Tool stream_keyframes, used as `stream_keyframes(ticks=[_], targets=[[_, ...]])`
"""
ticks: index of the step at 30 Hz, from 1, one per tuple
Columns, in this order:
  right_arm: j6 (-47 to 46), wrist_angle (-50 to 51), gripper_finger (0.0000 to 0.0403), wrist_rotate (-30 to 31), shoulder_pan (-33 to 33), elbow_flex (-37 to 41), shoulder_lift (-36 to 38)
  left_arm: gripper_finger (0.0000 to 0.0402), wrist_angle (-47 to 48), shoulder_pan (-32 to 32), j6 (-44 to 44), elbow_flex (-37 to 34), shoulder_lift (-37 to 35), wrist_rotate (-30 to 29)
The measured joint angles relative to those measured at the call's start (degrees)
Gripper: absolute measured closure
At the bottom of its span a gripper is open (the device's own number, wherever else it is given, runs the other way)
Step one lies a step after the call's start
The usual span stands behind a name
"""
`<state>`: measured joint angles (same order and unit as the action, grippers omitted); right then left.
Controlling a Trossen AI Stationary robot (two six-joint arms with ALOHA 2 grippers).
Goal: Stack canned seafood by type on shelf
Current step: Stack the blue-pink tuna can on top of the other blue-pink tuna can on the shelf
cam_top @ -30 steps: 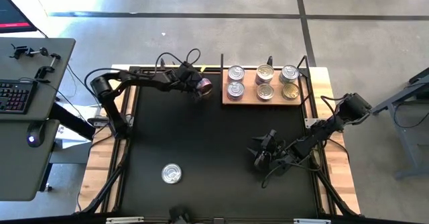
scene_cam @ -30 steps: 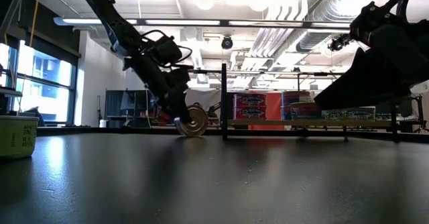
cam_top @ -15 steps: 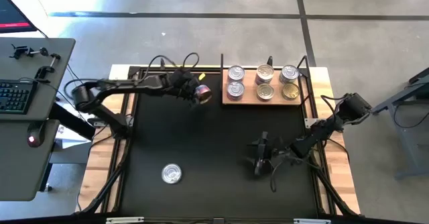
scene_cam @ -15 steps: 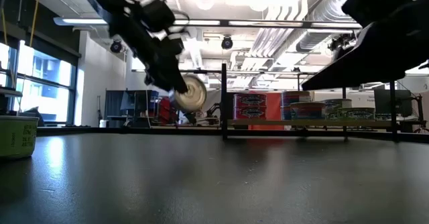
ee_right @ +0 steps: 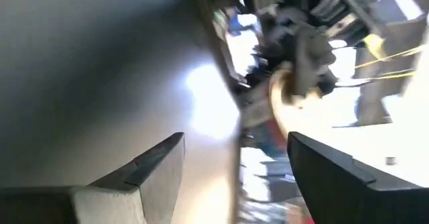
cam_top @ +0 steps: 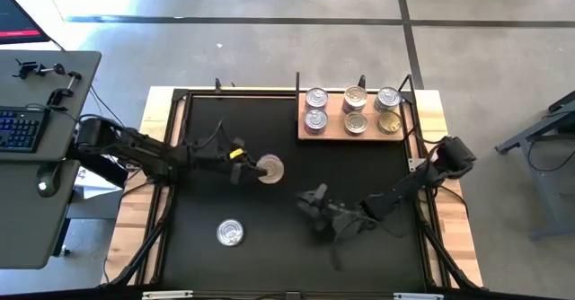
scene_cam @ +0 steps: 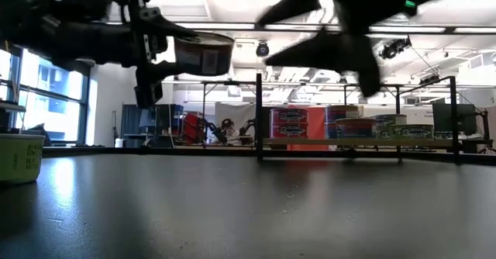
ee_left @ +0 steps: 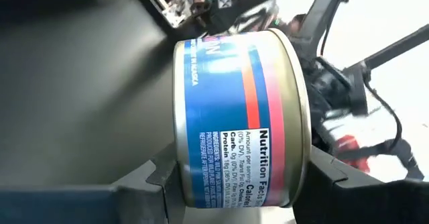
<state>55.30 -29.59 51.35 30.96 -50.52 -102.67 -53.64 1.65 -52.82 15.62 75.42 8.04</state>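
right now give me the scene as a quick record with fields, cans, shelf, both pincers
left pincer: shut on a blue-labelled can, held in the air over the table's middle
right pincer: open, empty, over the table right of centre
shelf: wooden board at the far right of the table, six cans on top in two rows of three
loose can: lid up on the black table, near left
loose can's label: green, seen only in the low view at the left edge
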Motion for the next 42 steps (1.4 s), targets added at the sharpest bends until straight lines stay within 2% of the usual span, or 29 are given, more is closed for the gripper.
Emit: stream_keyframes(ticks=[3, 8, 11, 18, 24, 34, 37, 42], targets=[[10.96, 0.24, 0.0148, 3.69, -1.65, -4.94, -2.04, 0.0228, -4.24, -3.87, -3.28, -0.35, 2.77, -4.12], [22.79, 2.89, 0.0148, -0.11, -5.28, -9.53, -3.37, 0.0228, -6.9, -6.86, -4.56, 2.03, 7.65, -5.28], [29.62, 8.03, 0.0148, -0.91, -6.78, -10.6, -3.37, 0.0228, -7.47, -7.33, -3.62, 4.04, 9.85, -5.33], [36.1, 11.34, 0.0148, -2.15, -8.47, -10.54, -3.52, 0.0228, -7.98, -7.19, -3.43, 5.44, 11.99, -1.83], [35.84, 9.97, 0.0148, -5.22, -8.96, -10.39, -3.66, 0.0228, -7.4, -6.62, -5.56, 5.88, 12.9, 2.44], [27.09, 8.01, 0.0148, -10.45, -8.81, -10.39, -3.63, 0.0225, -6.96, -4.93, -8.17, 6.28, 13.04, 11.27], [24.3, 7.57, 0.0151, -10.1, -8.59, -10.4, -3.65, 0.0191, -6.88, -4.26, -7.29, 6.49, 13.05, 12.4], [11.9, 7.26, 0.0181, -6.05, -8.47, -10.58, -3.63, 0.0145, -6.61, -2.28, -6.33, 6.6, 13.07, 14.36]])
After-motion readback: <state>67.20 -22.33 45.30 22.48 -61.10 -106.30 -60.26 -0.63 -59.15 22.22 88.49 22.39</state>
